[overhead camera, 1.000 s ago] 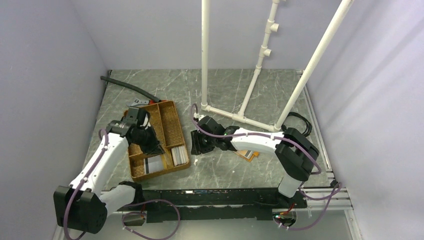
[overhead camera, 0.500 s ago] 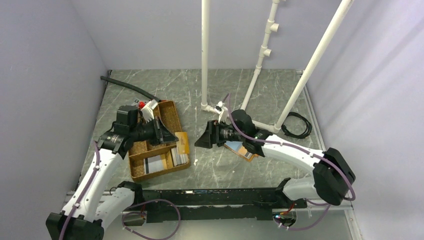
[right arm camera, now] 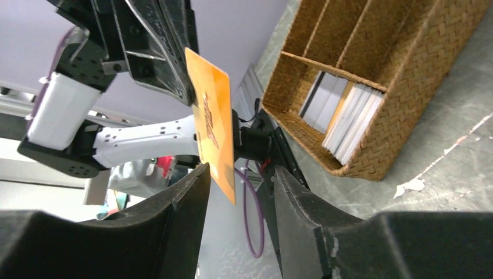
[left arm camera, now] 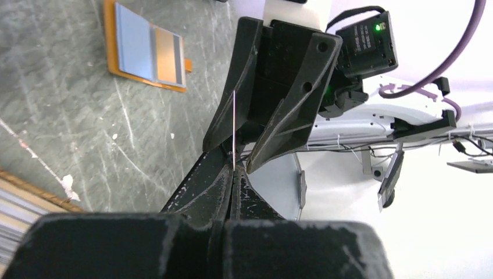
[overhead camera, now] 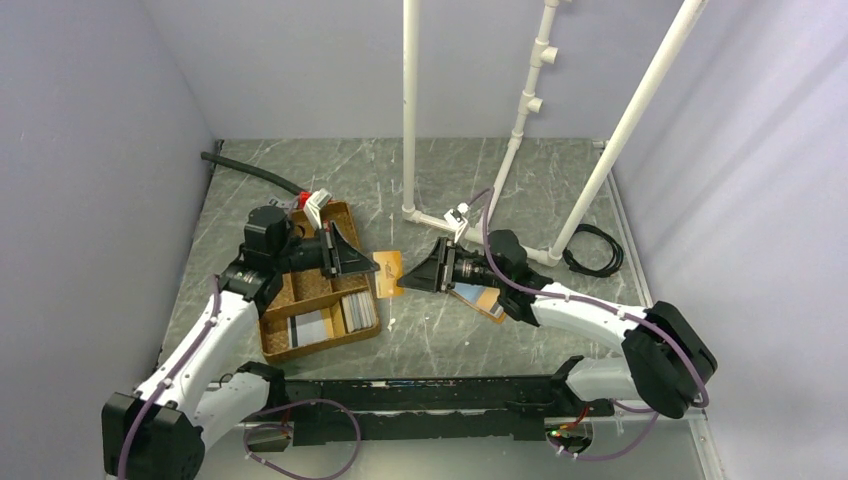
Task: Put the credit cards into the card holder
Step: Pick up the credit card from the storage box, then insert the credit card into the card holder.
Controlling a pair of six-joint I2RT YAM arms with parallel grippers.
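My left gripper is shut on a thin orange card and holds it upright in mid-air between the two arms. In the left wrist view the card shows edge-on above my left gripper. My right gripper is open and faces it, its jaws either side of the card's free edge without closing on it; it also shows in its own wrist view. The orange-tan card holder lies on the table under the right arm, with a light blue and grey card at it.
A brown woven divided tray sits left of centre with stacks of white and grey cards, also seen in the right wrist view. A white pipe frame stands behind. A black hose and a cable coil lie on the table.
My left gripper lifted the orange card out of the tray and carried it right. My right gripper rose from the table, turned toward it and now brackets the card's edge.
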